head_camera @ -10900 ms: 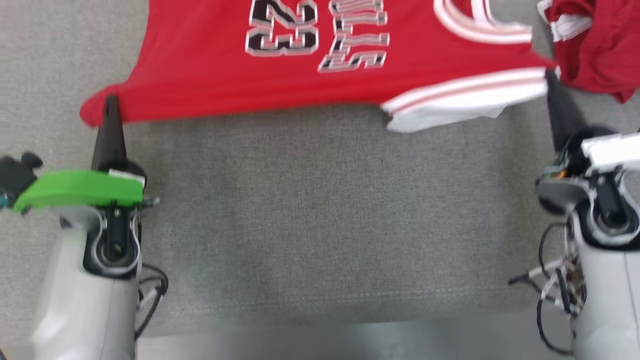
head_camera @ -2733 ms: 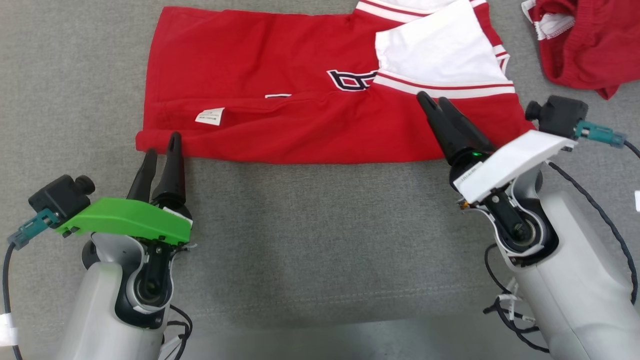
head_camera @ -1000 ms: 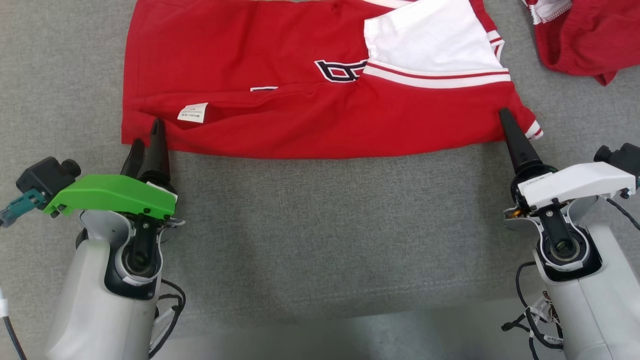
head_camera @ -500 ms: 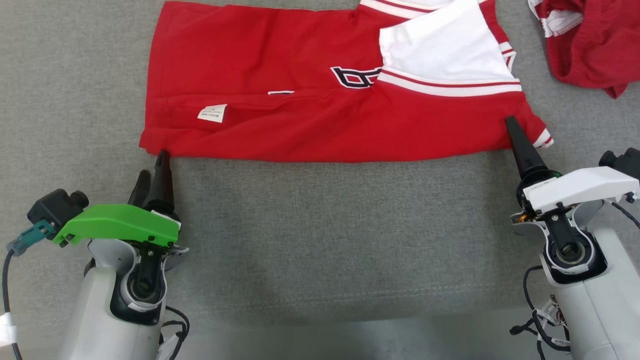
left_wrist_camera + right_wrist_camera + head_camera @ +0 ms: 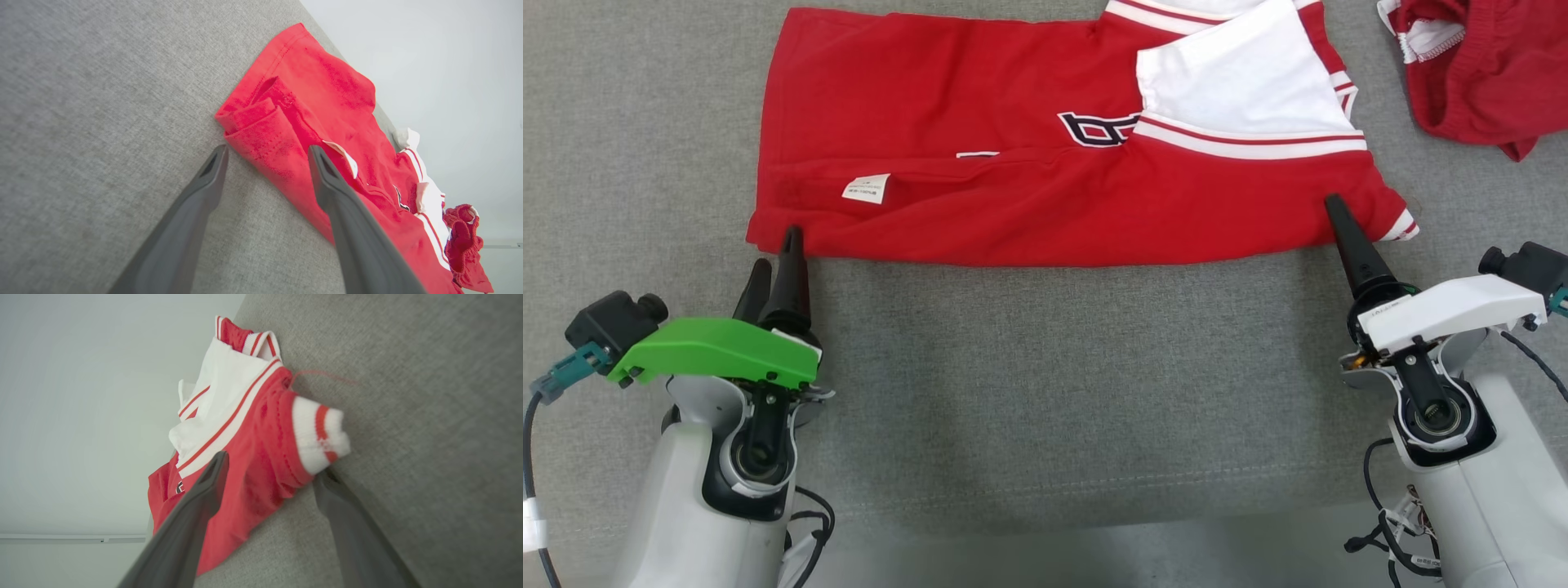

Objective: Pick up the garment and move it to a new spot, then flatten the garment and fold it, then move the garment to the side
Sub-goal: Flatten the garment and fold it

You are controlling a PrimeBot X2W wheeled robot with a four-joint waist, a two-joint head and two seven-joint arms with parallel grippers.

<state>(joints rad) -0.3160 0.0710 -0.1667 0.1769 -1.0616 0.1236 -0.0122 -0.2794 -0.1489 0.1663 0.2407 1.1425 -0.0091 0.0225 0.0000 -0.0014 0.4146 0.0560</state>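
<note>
Left fingers and right fingers edged onto one jersey's corners; both pairs open, empty.

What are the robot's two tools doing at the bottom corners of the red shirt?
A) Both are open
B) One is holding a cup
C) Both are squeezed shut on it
A: in the wrist views the left tool and the right tool each stand open, with a corner of the shirt in the gap.
</note>
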